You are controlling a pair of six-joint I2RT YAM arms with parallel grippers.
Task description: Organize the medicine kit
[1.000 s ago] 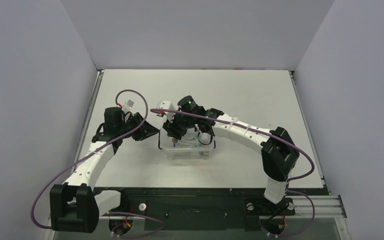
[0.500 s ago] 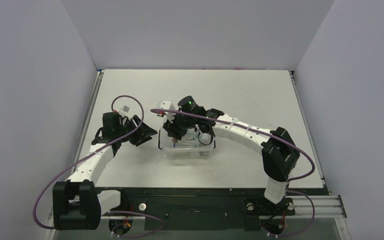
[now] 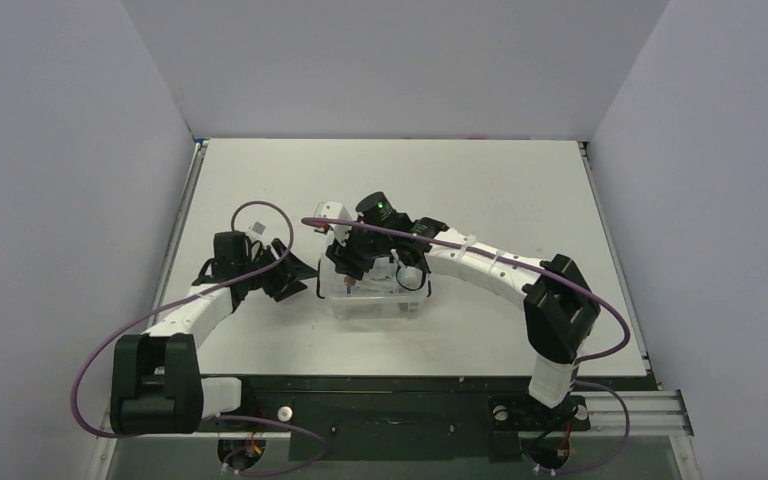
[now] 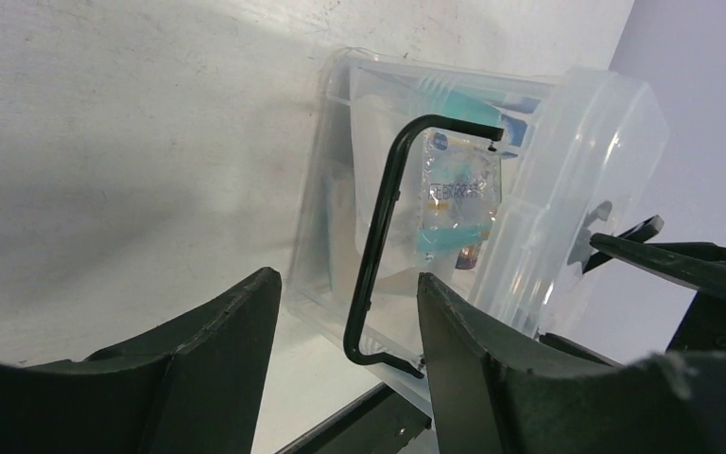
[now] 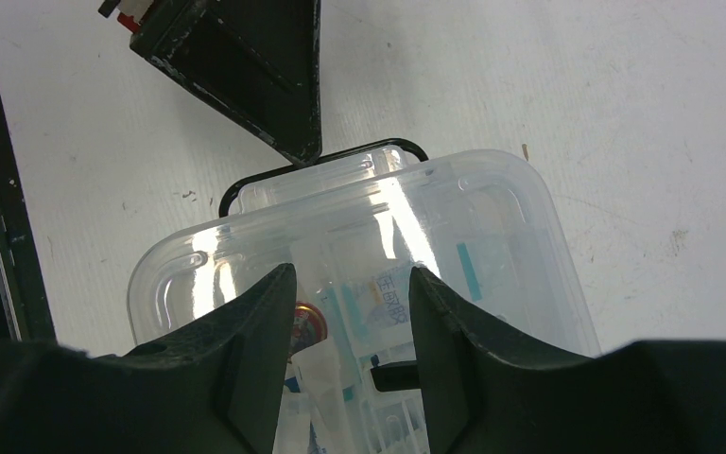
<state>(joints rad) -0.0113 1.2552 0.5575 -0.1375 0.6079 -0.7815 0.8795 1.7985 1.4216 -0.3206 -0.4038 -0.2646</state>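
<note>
The medicine kit (image 3: 380, 300) is a clear box with packets inside, at the table's middle. In the left wrist view the medicine kit (image 4: 336, 180) shows its end wall with a black wire clip (image 4: 378, 246), and a clear lid (image 4: 581, 180) lies on top. My left gripper (image 3: 298, 272) is open at the box's left end, its gap (image 4: 348, 279) lined up with the clip. My right gripper (image 3: 355, 268) hovers open over the lid (image 5: 492, 218), its jaws (image 5: 352, 272) apart, with a small black piece (image 5: 392, 376) between them. The clip stands between the left fingertips.
The white table (image 3: 520, 200) ends at a black front rail (image 3: 410, 385) near the arm bases. Purple cables (image 3: 260, 215) loop over both arms. Grey walls enclose the left, back and right sides.
My left arm has lowered and its gripper has shifted slightly down beside the box's left end. The right arm and the box have not moved.
</note>
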